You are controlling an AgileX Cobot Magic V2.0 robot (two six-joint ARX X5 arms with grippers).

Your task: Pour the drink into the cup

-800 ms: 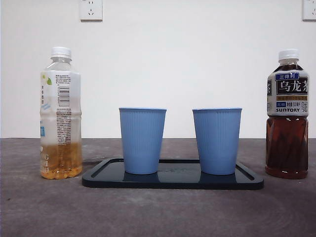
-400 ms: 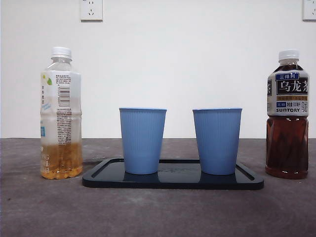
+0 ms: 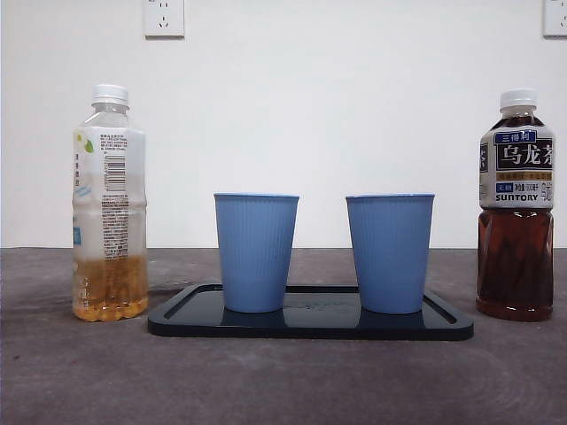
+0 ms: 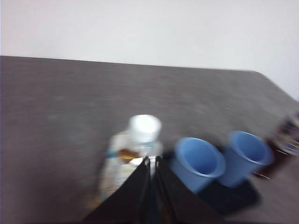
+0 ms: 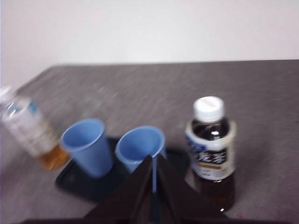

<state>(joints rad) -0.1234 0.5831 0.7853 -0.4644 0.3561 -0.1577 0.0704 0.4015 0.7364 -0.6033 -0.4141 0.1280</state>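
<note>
Two blue ribbed cups (image 3: 256,251) (image 3: 390,252) stand upright on a dark tray (image 3: 310,324). A clear bottle with a little amber drink (image 3: 109,204) stands left of the tray, white cap on. A dark tea bottle (image 3: 516,205) stands to the right, also capped. Neither arm shows in the front view. My left gripper (image 4: 153,162) hovers shut short of the clear bottle (image 4: 133,149). My right gripper (image 5: 154,161) is shut, hanging well back from the tray and the tea bottle (image 5: 211,149).
A white wall with two power sockets (image 3: 163,17) rises behind the grey table (image 3: 283,381). Bare tabletop lies in front of the tray and behind the bottles.
</note>
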